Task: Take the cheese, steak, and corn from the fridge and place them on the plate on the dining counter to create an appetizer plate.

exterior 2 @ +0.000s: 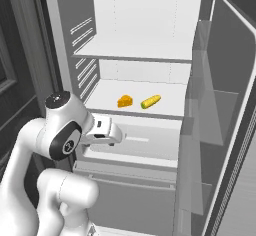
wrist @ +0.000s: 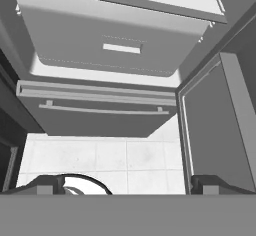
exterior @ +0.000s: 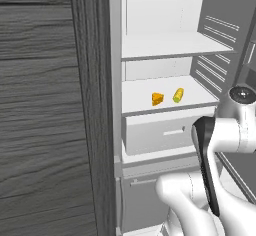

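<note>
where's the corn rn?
The corn lies on the middle shelf of the open fridge, just right of the cheese in both base views, above the white drawer.

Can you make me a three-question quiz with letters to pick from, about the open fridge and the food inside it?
1. Where is the orange-yellow cheese wedge?
A. top shelf
B. middle shelf, beside the yellow green-ended corn cob
C. in the white drawer

2. How many foods lie on that shelf?
A. two
B. four
C. none

3. How is the grey steel fridge door?
A. shut
B. swung open
C. missing

Answers: 1 B, wedge and cob lie side by side above the drawer. 2 A, just those two show there. 3 B, the white shelves are in plain sight.
</note>
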